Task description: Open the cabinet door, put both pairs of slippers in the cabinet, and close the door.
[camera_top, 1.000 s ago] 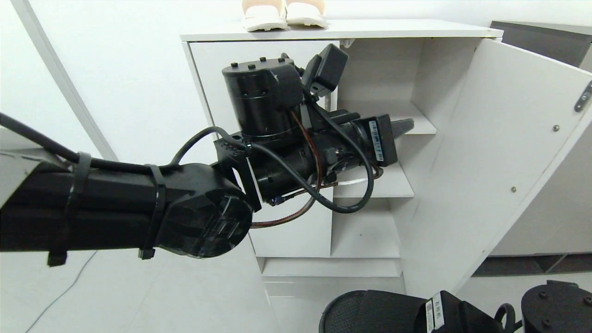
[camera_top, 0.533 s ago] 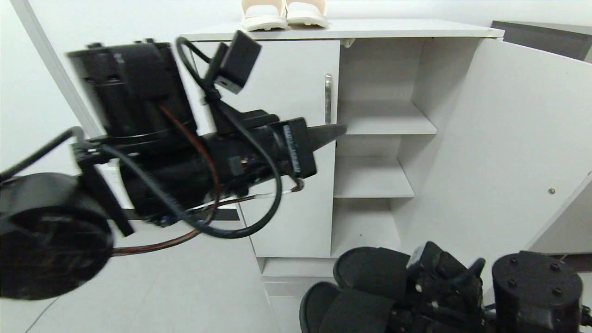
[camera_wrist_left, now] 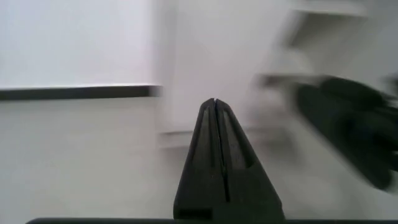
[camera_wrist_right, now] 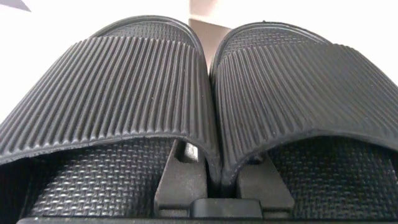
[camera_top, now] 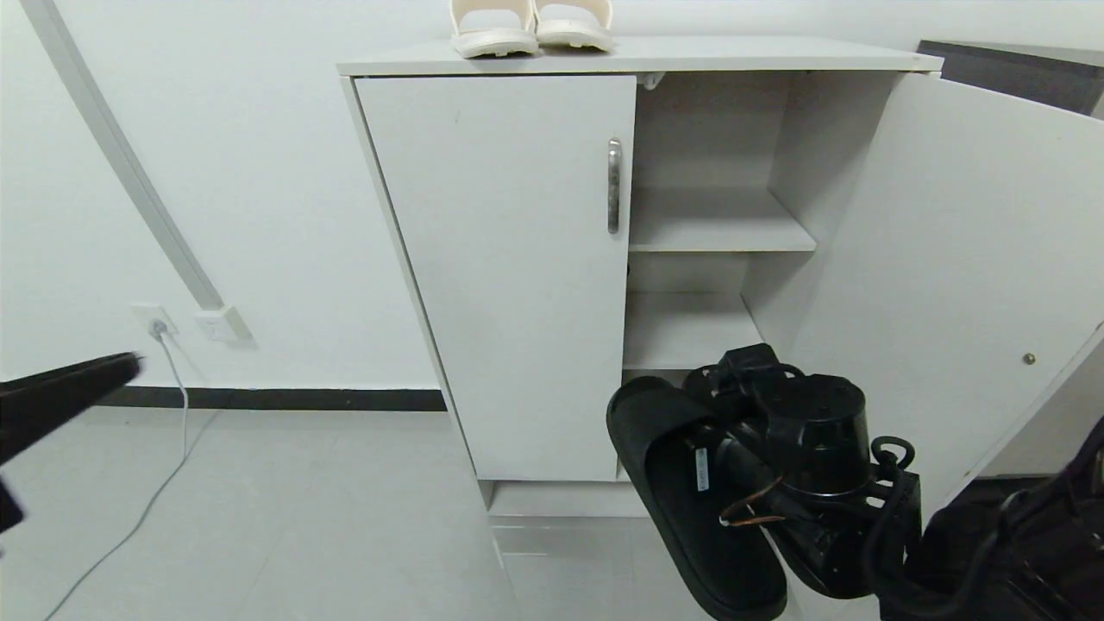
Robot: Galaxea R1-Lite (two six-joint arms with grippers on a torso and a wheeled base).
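In the head view the black slippers [camera_top: 660, 440] hang at lower right, in front of the cabinet [camera_top: 496, 259], whose door [camera_top: 931, 285] at right stands open. White slippers [camera_top: 530, 26] sit on its top. The right wrist view adds the right gripper [camera_wrist_right: 214, 186], its jaws pinching both black slippers' inner edges. The left wrist view shows the left gripper [camera_wrist_left: 215, 112], jaws pressed together with nothing between them.

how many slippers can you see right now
4: two white slippers side by side on top of the cabinet, and two black slippers clamped together in the right pincer, low in front of the open compartment.
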